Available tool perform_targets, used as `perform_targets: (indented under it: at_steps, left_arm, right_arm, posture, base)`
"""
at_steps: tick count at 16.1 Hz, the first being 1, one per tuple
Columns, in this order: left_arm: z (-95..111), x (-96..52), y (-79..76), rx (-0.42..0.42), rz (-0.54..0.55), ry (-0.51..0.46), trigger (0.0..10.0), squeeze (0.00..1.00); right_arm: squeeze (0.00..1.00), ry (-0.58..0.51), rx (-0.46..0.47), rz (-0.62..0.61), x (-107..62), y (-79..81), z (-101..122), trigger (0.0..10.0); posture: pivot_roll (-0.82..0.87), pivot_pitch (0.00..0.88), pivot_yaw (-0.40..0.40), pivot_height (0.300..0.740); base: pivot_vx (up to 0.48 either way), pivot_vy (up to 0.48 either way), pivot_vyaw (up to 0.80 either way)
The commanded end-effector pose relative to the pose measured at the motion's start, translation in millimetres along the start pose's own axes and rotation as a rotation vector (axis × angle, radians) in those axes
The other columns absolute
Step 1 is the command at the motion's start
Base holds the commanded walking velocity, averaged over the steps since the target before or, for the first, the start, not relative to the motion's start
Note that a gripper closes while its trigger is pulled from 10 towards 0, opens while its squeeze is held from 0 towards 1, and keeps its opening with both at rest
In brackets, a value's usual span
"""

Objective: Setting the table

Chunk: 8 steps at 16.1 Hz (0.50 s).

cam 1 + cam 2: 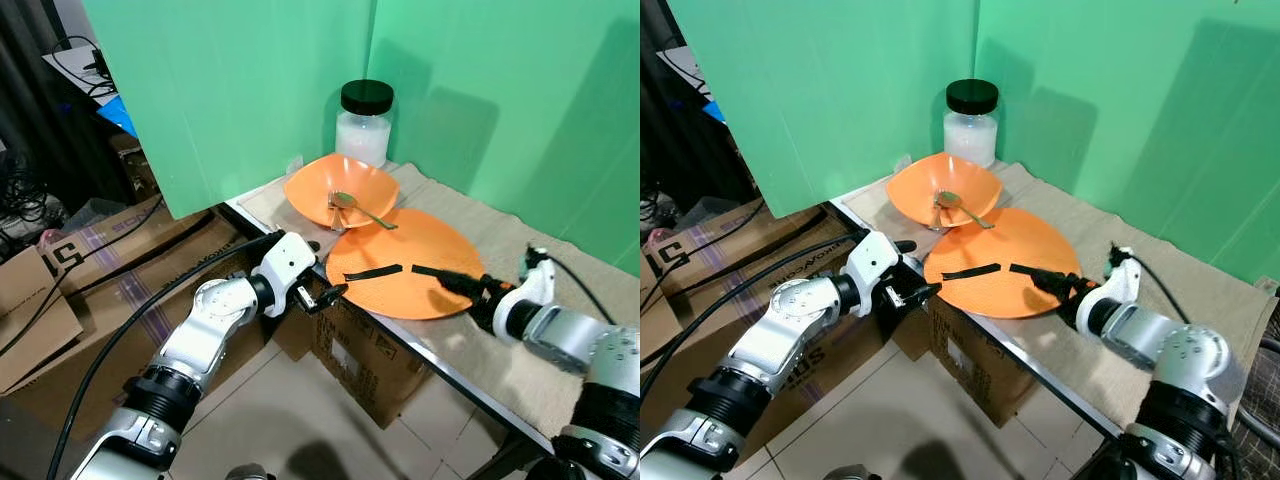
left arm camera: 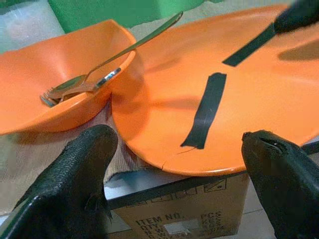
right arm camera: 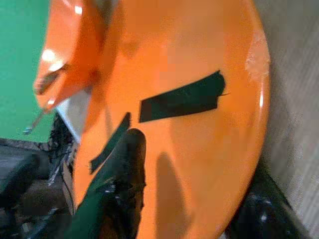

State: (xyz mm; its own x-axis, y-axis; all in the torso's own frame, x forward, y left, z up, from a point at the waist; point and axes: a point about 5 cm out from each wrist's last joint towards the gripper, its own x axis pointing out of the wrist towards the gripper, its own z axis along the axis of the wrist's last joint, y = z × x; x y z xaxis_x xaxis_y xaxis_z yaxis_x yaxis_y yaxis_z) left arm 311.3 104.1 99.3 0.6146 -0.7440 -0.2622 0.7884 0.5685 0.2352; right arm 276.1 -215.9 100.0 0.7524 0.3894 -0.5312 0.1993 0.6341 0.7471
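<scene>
Now our right gripper is open around the plate's rim to shift it, while our left gripper waits open beside it.

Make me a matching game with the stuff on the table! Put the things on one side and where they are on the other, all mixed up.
Things:
1. fork and spoon
2. jar
3. right hand
4. left hand

Places:
A. at the plate's near edge, off the table
B. inside the orange bowl
C. one finger on top of the orange plate
D. at the back, against the green wall

Pairs: 1-B, 2-D, 3-C, 4-A
</scene>
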Motion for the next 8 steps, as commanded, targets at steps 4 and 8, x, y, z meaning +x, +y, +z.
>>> perform_targets:
  at_steps: [4, 8]
  left_arm:
    - [2.8, 2.8, 3.6, 0.013, 0.005, -0.003, 10.0, 0.00]
    - [3.9, 0.9, 1.3, 0.015, -0.006, -0.012, 10.0, 0.00]
  right_arm:
    - [0.00, -0.007, 0.019, 0.001, 10.1, 6.7, -1.5, 1.4]
    - [0.00, -0.033, 0.024, -0.006, 12.2, 6.6, 1.7, 0.0]
  posture:
    - [0.08, 0.000, 0.002, 0.740]
    - [0.08, 0.000, -0.002, 0.740]
  base:
    - [0.000, 0.000, 0.00]
    - [0.000, 0.000, 0.00]
